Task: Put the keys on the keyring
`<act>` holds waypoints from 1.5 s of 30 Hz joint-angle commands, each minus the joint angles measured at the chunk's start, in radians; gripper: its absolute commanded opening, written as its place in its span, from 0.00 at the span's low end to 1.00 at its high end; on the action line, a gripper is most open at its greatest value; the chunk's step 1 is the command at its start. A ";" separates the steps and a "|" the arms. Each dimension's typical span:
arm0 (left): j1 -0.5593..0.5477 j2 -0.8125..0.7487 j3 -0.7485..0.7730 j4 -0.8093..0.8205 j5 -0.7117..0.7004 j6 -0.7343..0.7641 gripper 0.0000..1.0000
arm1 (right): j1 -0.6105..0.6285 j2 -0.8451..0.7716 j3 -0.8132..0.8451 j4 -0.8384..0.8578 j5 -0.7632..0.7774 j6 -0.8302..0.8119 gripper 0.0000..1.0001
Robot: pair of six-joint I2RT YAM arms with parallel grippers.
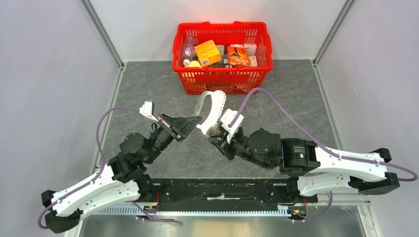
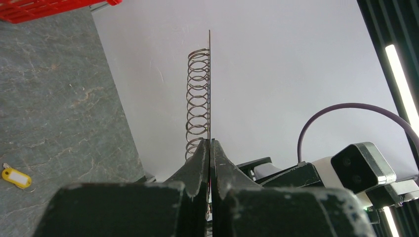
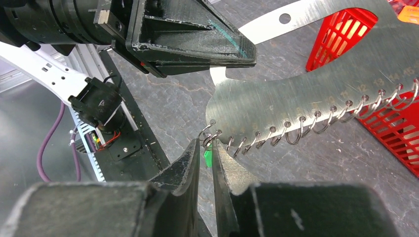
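Note:
The keyring holder is a curved steel plate with a row of wire split rings along one edge; from above it looks like a pale curved strap. My left gripper is shut on the plate's end, which shows edge-on in the left wrist view. My right gripper is nearly shut around the green key tag, holding it at the plate's end ring. The yellow key lies on the grey table. Both grippers meet in mid-air above the table's middle.
A red basket full of packaged goods stands at the back of the table, just behind the plate. White walls enclose the left, right and back. A black rail runs along the near edge between the arm bases.

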 commanded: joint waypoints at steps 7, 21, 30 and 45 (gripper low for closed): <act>-0.005 -0.020 0.023 0.056 0.023 -0.028 0.02 | -0.001 0.000 0.034 0.032 0.108 -0.019 0.26; -0.006 -0.020 0.023 0.056 0.025 -0.028 0.02 | -0.001 0.008 0.034 0.045 0.119 -0.024 0.26; -0.006 -0.017 0.024 0.056 0.026 -0.028 0.02 | 0.000 0.010 0.033 0.040 0.089 -0.013 0.30; -0.005 -0.010 0.035 0.056 0.030 -0.024 0.02 | 0.000 -0.018 0.038 0.042 0.051 0.034 0.33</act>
